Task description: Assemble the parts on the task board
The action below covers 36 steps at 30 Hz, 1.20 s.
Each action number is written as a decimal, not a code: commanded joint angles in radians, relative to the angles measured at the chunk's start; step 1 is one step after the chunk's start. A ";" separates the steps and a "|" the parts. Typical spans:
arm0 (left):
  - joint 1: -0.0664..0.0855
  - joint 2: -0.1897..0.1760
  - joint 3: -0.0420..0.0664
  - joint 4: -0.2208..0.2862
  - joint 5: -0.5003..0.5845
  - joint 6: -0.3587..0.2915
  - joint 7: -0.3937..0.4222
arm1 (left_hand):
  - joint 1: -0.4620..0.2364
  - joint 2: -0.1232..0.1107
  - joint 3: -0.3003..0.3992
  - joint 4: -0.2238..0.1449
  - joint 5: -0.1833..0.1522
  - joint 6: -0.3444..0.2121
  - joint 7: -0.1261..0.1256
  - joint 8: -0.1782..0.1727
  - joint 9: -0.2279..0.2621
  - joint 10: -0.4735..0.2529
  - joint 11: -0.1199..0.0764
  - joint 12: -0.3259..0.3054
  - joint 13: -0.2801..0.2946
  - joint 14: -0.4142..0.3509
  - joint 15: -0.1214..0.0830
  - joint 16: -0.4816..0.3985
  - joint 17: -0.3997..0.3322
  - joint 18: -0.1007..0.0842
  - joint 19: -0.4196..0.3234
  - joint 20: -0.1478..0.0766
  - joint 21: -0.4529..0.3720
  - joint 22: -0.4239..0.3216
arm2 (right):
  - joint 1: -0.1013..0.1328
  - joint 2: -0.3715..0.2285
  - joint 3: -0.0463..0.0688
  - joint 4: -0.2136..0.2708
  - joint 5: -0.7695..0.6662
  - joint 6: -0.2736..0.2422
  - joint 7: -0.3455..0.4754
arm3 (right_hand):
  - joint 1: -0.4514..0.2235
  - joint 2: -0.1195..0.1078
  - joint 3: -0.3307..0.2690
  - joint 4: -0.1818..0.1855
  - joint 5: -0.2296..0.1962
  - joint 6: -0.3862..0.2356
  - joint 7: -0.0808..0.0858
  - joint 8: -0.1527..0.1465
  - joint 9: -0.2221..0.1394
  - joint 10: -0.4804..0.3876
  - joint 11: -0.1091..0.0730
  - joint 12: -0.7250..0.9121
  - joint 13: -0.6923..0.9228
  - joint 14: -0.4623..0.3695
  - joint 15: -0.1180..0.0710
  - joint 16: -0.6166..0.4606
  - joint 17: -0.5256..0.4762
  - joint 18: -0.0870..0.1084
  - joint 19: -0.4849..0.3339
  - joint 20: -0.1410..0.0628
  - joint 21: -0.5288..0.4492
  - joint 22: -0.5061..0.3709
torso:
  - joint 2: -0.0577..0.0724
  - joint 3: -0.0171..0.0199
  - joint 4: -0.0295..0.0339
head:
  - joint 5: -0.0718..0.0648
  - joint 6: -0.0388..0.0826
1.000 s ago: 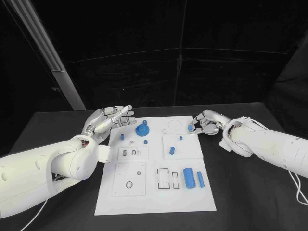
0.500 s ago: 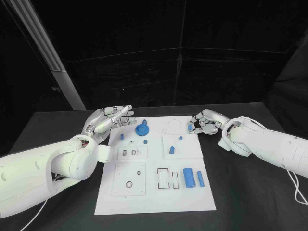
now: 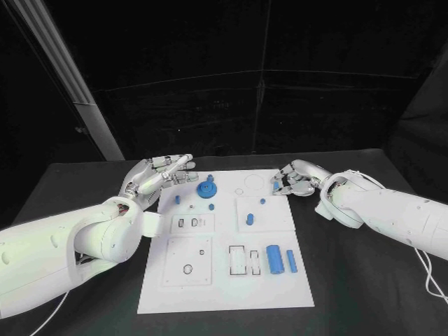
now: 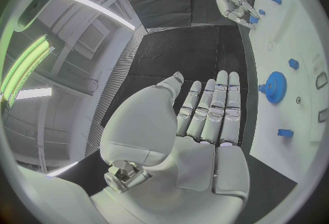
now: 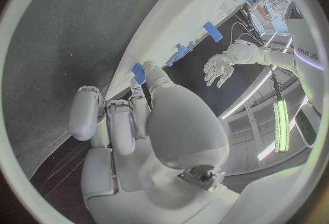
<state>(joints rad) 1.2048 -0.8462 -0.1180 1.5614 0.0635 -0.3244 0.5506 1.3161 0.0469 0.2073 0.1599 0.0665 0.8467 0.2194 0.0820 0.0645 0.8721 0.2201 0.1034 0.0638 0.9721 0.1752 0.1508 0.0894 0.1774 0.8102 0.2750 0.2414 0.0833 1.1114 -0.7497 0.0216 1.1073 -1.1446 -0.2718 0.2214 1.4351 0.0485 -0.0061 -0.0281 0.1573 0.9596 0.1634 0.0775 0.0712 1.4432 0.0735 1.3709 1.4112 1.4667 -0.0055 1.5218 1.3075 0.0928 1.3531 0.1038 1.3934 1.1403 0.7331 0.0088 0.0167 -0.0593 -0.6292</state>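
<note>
Right robot hand (image 3: 292, 179) is edging slightly inward at the task board's (image 3: 227, 294) far right edge, pinching a small blue part (image 5: 139, 72); left robot hand (image 3: 162, 173) is hovering open. Next: seating it.

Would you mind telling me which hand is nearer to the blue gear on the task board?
Left. The left hand hovers just beside the blue gear, off the board's edge; the right hand is farther, across the board.
</note>
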 commanded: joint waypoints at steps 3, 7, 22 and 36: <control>0.001 0.000 0.000 0.004 -0.003 0.015 0.002 | -0.006 -0.005 0.008 0.001 0.000 -0.009 0.048 -0.005 -0.001 -0.009 0.000 -0.004 -0.002 -0.005 -0.001 -0.007 -0.001 0.004 -0.001 0.005 -0.005 -0.002 | 0.002 0.001 0.001 0.001 -0.003 0.004 0.007 | -0.009 0.014 0.017 -0.002 -0.003 0.032 -0.007 0.015 0.004 0.006 -0.006 0.006 -0.005 0.081 0.000 0.003 0.162 -0.008 0.001 0.000 0.004 0.001 | 0.000 0.0002 -0.0004 | 0.000 0.002; 0.001 -0.001 0.000 0.004 -0.003 0.015 0.001 | -0.006 -0.005 0.008 0.001 0.000 -0.009 0.048 -0.005 -0.001 -0.009 0.000 -0.004 -0.002 -0.005 -0.001 -0.007 -0.001 0.004 -0.001 0.005 -0.005 -0.002 | 0.002 -0.001 0.001 0.001 -0.003 0.004 0.005 | -0.011 0.017 0.023 -0.005 -0.002 0.043 -0.011 0.019 0.004 0.008 -0.009 0.008 -0.004 0.081 -0.003 0.003 0.162 -0.008 0.001 -0.003 0.005 0.002 | 0.000 0.0005 -0.0003 | 0.000 0.001; 0.001 0.001 0.000 0.002 -0.003 0.015 0.001 | -0.006 -0.005 0.008 0.001 0.000 -0.009 0.048 -0.005 -0.001 -0.009 0.000 -0.004 -0.002 -0.005 -0.001 -0.007 -0.001 0.004 -0.001 0.005 -0.005 -0.002 | 0.002 -0.005 0.001 0.008 -0.003 -0.008 0.007 | -0.016 0.040 0.055 -0.010 -0.013 0.065 -0.020 0.025 0.003 0.008 -0.017 0.008 -0.004 0.082 -0.010 0.003 0.163 -0.009 0.003 -0.010 0.006 0.005 | 0.000 0.0009 -0.0011 | 0.000 -0.004; 0.001 -0.003 0.000 0.006 -0.003 0.013 0.000 | -0.006 -0.005 0.008 0.001 0.000 -0.009 0.048 -0.005 -0.001 -0.009 0.000 -0.004 -0.002 -0.005 -0.001 -0.007 -0.001 0.004 -0.001 0.005 -0.005 -0.002 | 0.002 -0.021 0.001 0.058 -0.003 -0.087 0.010 | -0.024 0.081 0.148 -0.033 -0.070 0.154 -0.058 0.065 0.018 0.021 -0.049 0.018 0.006 0.085 -0.037 0.009 0.178 -0.014 0.018 -0.034 0.017 0.032 | -0.001 -0.0006 -0.0013 | 0.000 -0.003</control>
<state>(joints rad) 1.2048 -0.8481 -0.1180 1.5640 0.0635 -0.3227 0.5474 1.3161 0.0469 0.2073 0.1599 0.0665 0.8414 0.2141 0.0819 0.0647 0.8721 0.2200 0.1034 0.0638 0.9721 0.1752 0.1508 0.0895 0.1774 0.8102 0.2750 0.2414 0.0828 1.1114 -0.7697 0.0221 1.1563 -1.1453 -0.3109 0.2244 1.4003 0.1038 0.1338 -0.0647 0.0925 1.0533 0.1376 0.1132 0.0733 1.4562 0.0424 1.3824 1.4112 1.4652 -0.0361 1.5275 1.3074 0.0928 1.3726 0.0764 1.4087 1.1716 0.7327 0.0087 0.0153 -0.0596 -0.6338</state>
